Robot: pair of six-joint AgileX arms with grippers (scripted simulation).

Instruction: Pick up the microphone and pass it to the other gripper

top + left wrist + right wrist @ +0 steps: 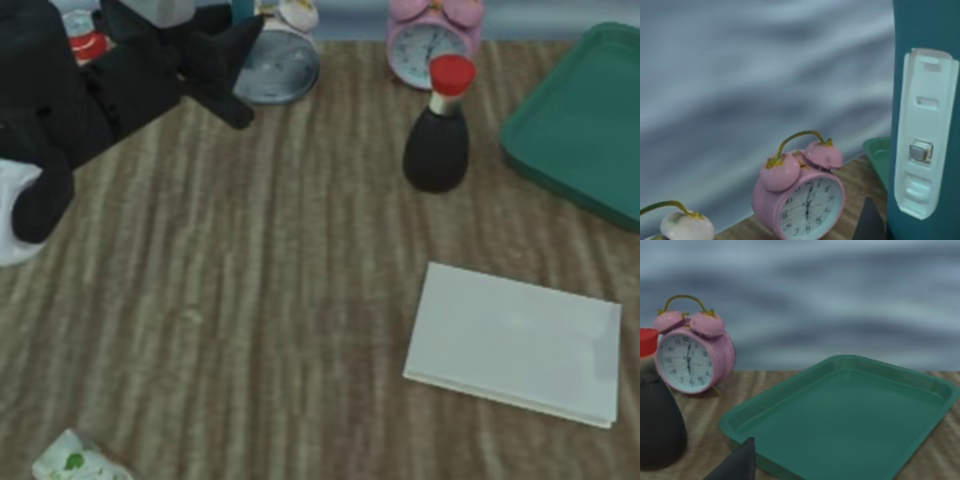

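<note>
Teal microphone [925, 120] fills the left wrist view, upright, its white button strip facing the camera, standing by the left gripper [215, 55] at the surface's far edge. Right gripper's state I cannot tell; one finger [737, 465] shows near the green tray [850, 425].

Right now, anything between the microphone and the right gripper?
Possibly: the pink clock and black bottle stand on the table between the microphone, by the left gripper at the far edge, and the right gripper, which is by the green tray, outside the top view.
</note>
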